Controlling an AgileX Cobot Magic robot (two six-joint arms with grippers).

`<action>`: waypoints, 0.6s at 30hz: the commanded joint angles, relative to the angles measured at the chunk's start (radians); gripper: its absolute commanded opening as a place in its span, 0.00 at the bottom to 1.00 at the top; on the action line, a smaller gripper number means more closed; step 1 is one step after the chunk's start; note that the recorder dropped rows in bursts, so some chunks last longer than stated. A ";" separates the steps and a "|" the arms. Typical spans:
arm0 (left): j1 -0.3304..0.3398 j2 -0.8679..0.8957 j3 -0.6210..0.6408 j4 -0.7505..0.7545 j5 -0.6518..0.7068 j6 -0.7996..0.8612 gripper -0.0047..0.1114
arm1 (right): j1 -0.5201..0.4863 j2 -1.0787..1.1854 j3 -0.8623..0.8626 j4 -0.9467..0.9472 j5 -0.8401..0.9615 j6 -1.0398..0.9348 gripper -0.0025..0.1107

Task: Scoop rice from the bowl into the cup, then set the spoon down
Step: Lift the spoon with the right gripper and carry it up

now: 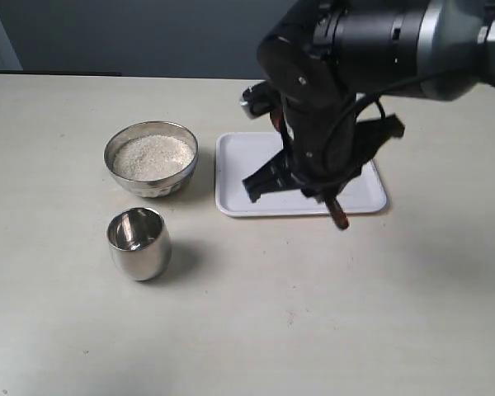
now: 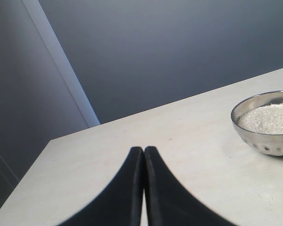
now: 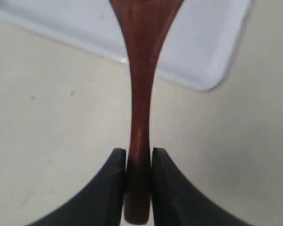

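Gripping the thin handle of the spoon [image 3: 140, 94], the right tool [image 3: 139, 156] hangs over the edge of the white tray [image 1: 239, 157]. The bowl [image 1: 153, 186] holds a heap of rice [image 1: 153, 157]; the cup [image 1: 139, 247] near it shows bare metal inside. The left tool [image 2: 144, 153] is pressed closed on nothing

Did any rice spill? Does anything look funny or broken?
No, nothing stands out. The rice is all inside the bowl, the cup stands upright, and the right gripper holds the spoon by its handle beside the white tray.
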 commanded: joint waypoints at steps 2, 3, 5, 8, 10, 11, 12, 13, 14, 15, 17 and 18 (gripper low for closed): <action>-0.005 -0.005 -0.002 -0.005 -0.003 -0.005 0.04 | 0.000 0.045 -0.181 -0.159 0.039 -0.288 0.02; -0.005 -0.005 -0.002 -0.005 -0.003 -0.005 0.04 | 0.000 0.059 -0.203 -0.183 0.039 -0.322 0.02; -0.005 -0.005 -0.002 -0.005 -0.003 -0.005 0.04 | 0.000 0.089 -0.253 -0.241 0.039 -0.377 0.02; -0.005 -0.005 -0.002 -0.005 -0.003 -0.005 0.04 | 0.000 0.140 -0.304 -0.318 0.039 -0.389 0.02; -0.005 -0.005 -0.002 -0.005 -0.003 -0.005 0.04 | 0.000 0.188 -0.319 -0.420 0.039 -0.435 0.02; -0.005 -0.005 -0.002 -0.005 -0.003 -0.005 0.04 | 0.000 0.200 -0.319 -0.462 0.039 -0.456 0.02; -0.005 -0.005 -0.002 -0.005 -0.003 -0.005 0.04 | 0.000 0.216 -0.319 -0.489 0.039 -0.490 0.02; -0.005 -0.005 -0.002 -0.005 -0.003 -0.005 0.04 | 0.000 0.224 -0.319 -0.503 0.039 -0.517 0.02; -0.005 -0.005 -0.002 -0.005 -0.003 -0.005 0.04 | 0.000 0.235 -0.319 -0.508 0.039 -0.543 0.02; -0.005 -0.005 -0.002 -0.005 -0.003 -0.005 0.04 | 0.000 0.243 -0.319 -0.512 0.039 -0.569 0.02; -0.005 -0.005 -0.002 -0.005 -0.003 -0.005 0.04 | 0.000 0.253 -0.319 -0.512 0.039 -0.587 0.02; -0.005 -0.005 -0.002 -0.005 -0.003 -0.005 0.04 | 0.000 0.254 -0.319 -0.499 0.039 -0.586 0.02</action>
